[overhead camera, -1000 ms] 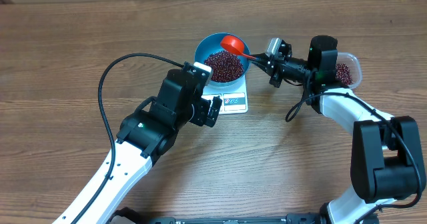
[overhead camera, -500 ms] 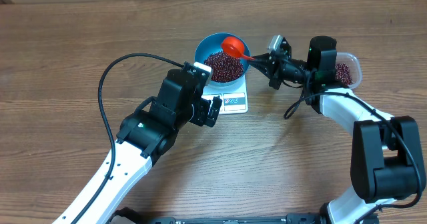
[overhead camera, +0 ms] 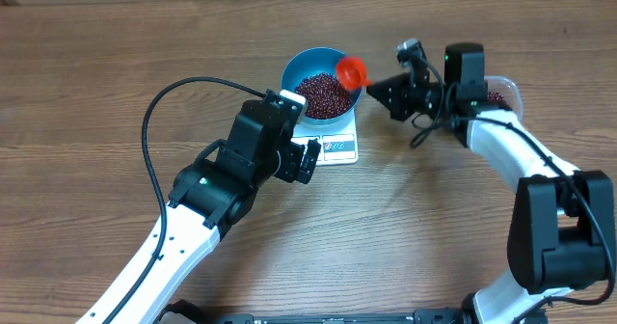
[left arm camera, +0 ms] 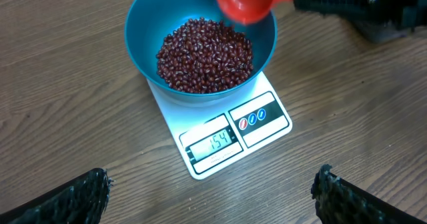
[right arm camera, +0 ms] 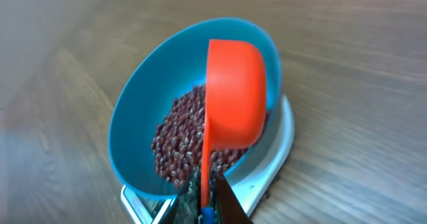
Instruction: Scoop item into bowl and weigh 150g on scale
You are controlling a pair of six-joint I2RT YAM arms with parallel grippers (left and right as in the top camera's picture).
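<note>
L arm (overhead camera: 207,194) bent, jaws wide apart, R arm (overhead camera: 501,146) extended, jaws clamped tight

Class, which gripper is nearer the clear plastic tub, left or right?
Right. The right gripper, holding the scoop, is between bowl and tub; the left gripper, open, hovers at the side of the scale away from the tub.

Blue bowl (overhead camera: 313,59) of beans (overhead camera: 323,94) sits on the scale (overhead camera: 337,148) near the table's (overhead camera: 96,93) far edge, with the red scoop (overhead camera: 352,71) tilted over its rim, handle clamped in the right gripper (overhead camera: 381,88).
</note>
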